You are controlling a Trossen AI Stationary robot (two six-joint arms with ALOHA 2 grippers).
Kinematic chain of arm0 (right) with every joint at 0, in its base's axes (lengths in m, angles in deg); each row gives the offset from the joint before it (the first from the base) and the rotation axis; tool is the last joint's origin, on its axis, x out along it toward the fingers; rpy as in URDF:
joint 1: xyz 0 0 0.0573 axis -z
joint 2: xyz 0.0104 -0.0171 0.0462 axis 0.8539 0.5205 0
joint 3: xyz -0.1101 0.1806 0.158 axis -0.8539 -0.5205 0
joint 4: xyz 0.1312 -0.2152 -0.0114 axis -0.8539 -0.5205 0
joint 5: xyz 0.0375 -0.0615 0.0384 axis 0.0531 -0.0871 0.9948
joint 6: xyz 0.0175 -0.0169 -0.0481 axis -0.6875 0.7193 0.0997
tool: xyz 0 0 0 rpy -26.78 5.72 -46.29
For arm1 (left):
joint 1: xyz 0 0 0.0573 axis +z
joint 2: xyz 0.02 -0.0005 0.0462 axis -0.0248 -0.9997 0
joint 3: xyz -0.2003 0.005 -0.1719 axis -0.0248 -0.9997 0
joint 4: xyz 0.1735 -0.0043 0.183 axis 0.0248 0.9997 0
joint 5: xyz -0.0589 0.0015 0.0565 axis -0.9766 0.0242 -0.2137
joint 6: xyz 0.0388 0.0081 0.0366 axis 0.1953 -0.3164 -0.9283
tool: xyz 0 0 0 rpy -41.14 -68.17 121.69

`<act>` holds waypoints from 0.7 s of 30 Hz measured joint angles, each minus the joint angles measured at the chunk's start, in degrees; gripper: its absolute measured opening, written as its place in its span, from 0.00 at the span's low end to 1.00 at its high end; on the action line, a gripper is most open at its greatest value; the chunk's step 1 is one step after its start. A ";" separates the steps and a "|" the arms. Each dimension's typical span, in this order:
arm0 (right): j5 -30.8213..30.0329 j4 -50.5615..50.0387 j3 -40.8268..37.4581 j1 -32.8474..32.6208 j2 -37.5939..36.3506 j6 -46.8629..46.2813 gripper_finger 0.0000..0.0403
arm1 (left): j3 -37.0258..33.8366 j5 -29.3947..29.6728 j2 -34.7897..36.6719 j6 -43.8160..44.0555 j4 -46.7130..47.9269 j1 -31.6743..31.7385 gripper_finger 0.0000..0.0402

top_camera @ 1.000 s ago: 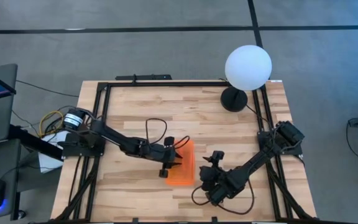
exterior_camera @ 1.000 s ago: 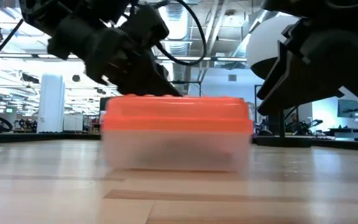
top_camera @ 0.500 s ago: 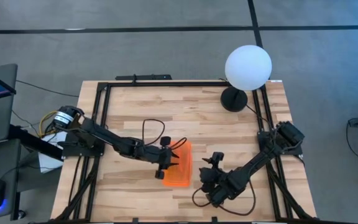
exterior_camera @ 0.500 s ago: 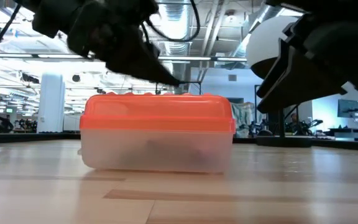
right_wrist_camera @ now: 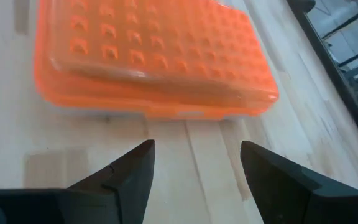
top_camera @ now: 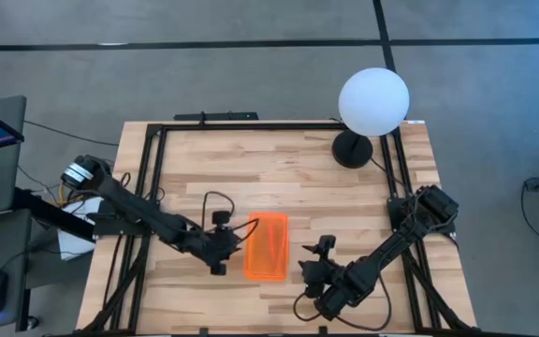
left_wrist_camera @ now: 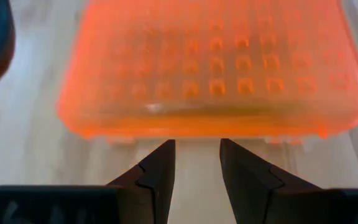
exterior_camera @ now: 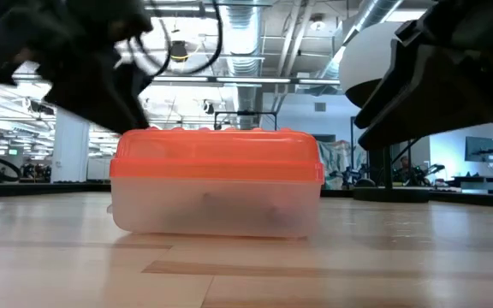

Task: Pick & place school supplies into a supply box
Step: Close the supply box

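The box is lying flat on the desk, nearer the front edge than the back, about midway between the side edges. Its orange lid is sitting shut over the clear base, and something dark is showing dimly inside. No loose supplies are showing on the desk. The left gripper is hovering just beside the box's left side, fingers slightly parted and holding nothing. The right gripper is waiting near the box's right side, fingers spread wide and empty. A white globe lamp is standing at the back right corner. Packing looks finished; the next move probably calls for both arms backing away.
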 joint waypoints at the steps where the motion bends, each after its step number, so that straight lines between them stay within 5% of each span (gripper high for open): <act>1: -0.06 1.30 -0.31 0.06 -0.04 0.10 0.58 | -1.13 -0.23 -0.71 1.34 -1.86 -0.32 0.31; 11: 3.28 11.41 -4.13 2.81 -0.04 5.44 0.58 | -5.31 -3.67 -9.73 3.05 -20.34 -0.56 0.31; 21: 3.35 11.66 -4.13 2.98 -0.04 6.41 0.58 | -5.26 -4.02 -10.81 1.39 -21.65 1.04 0.31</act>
